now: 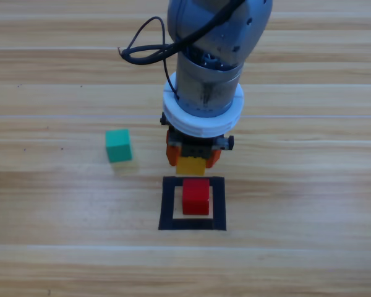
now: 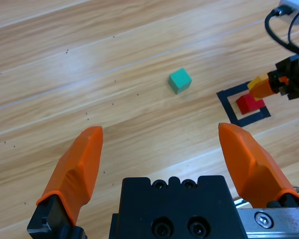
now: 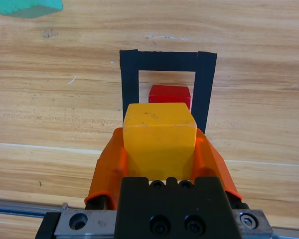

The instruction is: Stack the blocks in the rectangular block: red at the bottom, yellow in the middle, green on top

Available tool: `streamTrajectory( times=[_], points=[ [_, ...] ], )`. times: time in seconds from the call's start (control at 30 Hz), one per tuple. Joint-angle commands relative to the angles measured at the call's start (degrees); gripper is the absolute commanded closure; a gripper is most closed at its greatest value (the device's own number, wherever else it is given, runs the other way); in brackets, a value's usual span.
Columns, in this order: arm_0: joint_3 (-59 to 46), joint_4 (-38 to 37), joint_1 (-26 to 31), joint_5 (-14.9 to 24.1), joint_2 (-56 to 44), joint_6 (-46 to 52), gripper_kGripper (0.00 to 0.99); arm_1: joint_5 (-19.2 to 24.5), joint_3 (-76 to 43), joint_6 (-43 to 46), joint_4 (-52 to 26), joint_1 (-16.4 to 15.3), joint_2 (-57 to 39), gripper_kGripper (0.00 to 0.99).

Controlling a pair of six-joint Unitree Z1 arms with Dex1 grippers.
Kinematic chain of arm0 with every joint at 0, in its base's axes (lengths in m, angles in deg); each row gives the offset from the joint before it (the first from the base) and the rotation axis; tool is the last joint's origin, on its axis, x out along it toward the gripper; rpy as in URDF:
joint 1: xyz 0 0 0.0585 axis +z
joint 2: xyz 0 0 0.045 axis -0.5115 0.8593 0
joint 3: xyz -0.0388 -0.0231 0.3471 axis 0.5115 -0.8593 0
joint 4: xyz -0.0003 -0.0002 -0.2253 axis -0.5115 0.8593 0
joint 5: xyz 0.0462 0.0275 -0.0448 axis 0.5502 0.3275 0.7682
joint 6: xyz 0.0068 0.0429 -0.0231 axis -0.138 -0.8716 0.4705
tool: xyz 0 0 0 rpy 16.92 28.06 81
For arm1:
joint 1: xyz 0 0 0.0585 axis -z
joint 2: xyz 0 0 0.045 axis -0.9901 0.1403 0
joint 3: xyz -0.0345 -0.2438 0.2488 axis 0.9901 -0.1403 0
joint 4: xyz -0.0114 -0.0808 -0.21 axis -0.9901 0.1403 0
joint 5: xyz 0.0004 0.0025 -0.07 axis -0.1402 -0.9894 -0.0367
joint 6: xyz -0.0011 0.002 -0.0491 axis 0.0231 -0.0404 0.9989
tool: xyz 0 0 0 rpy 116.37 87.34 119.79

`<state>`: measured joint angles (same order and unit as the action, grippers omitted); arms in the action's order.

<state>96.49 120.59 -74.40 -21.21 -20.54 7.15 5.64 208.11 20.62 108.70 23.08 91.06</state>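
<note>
The red cube [image 1: 196, 197] sits inside the black square outline [image 1: 168, 204] on the wood; it shows too as the red cube [image 3: 170, 94] within the outline [image 3: 129, 79]. My right gripper [image 1: 192, 159] hangs just behind the outline, shut on the yellow cube [image 1: 190, 165], which fills the right wrist view as the yellow cube [image 3: 159, 137] between the orange jaws, above the table. The green cube [image 1: 119, 145] stands alone to the left; it also appears as the green cube [image 2: 180, 80]. My left gripper [image 2: 162, 164] is open, off to the side and out of the high view.
A black cable [image 1: 145, 46] loops off the right arm behind the work area. Bare wooden table surrounds the outline on all sides.
</note>
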Motion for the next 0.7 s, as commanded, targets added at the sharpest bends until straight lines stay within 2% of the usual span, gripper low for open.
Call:
streamTrajectory(
  times=[0.03,0.7],
  points=[
    [-2.7,-0.6,0.9,-0.7,-0.3,0.8,0.000,1.4,0.6,-2.0,1.3,-1.7,4.3,0.990],
    [-5.5,-2.3,0.9,-0.1,-0.1,1.0,0.000,2.7,0.8,-1.9,1.6,-2.1,6.9,0.990]
  ],
)
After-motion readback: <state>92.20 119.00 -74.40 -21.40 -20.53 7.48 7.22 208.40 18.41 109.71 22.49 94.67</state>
